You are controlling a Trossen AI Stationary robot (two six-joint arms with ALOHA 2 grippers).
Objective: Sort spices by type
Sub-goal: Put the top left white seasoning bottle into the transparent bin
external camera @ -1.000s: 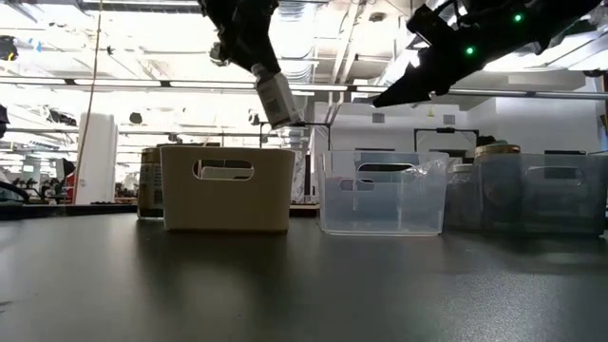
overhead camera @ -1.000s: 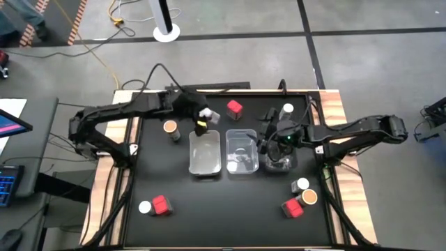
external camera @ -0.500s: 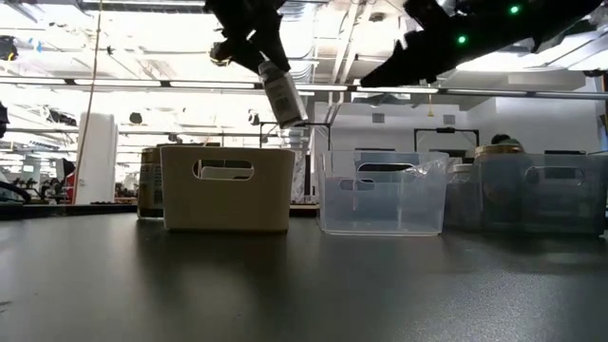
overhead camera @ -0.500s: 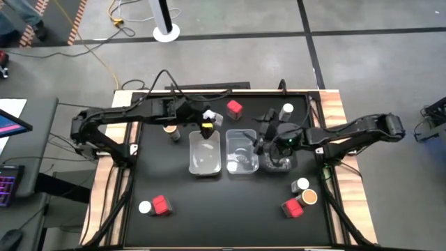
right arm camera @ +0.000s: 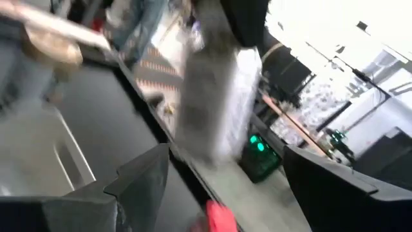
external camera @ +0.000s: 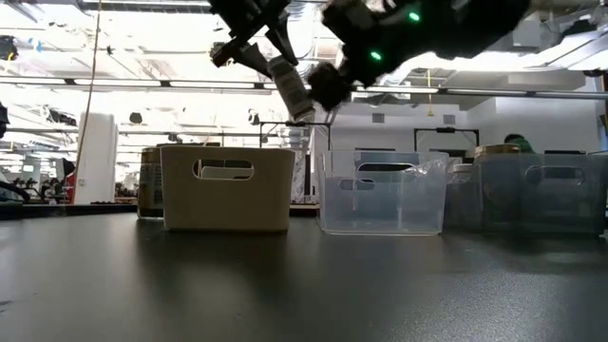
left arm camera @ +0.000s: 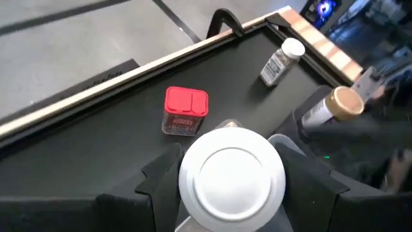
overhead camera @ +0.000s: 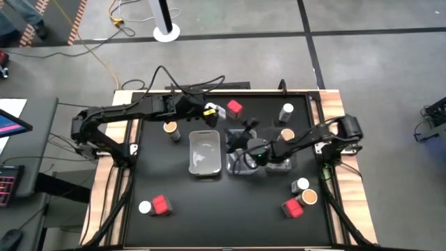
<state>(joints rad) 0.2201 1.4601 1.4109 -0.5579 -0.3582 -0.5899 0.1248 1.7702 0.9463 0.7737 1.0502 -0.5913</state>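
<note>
My left gripper (overhead camera: 206, 113) is shut on a white-lidded spice jar (overhead camera: 214, 110), high over the far edge of the white tray (overhead camera: 205, 153); in the low view the jar (external camera: 291, 87) hangs tilted. My right gripper (overhead camera: 237, 136) is open and empty over the clear middle tray (overhead camera: 240, 162), close beside that jar (right arm camera: 222, 96). A red box (left arm camera: 185, 109), a white-lidded jar (left arm camera: 282, 61) and a tan-lidded jar (left arm camera: 335, 106) stand at the far side. My left gripper pinches the jar between its two fingers (left arm camera: 161, 183), one on each side just below the white lid (left arm camera: 232, 171). The lid faces the wrist camera and hides the place of contact. The jar is lifted clear, tilted, its bottom end (external camera: 302, 112) lowest.
A third clear tray (overhead camera: 280, 166) stands right of the middle one. A tan-lidded jar (overhead camera: 169, 127) stands left of the white tray. A white-lidded jar (overhead camera: 144, 207) and a red box (overhead camera: 161, 204) stand near left; two jars (overhead camera: 305, 191) and a red box (overhead camera: 292, 208) near right.
My right gripper has swung toward the table's left, from over the right tray to over the middle tray, close to the held jar. My left gripper has shifted a little toward the far and right edges, and the jar has tipped further.
</note>
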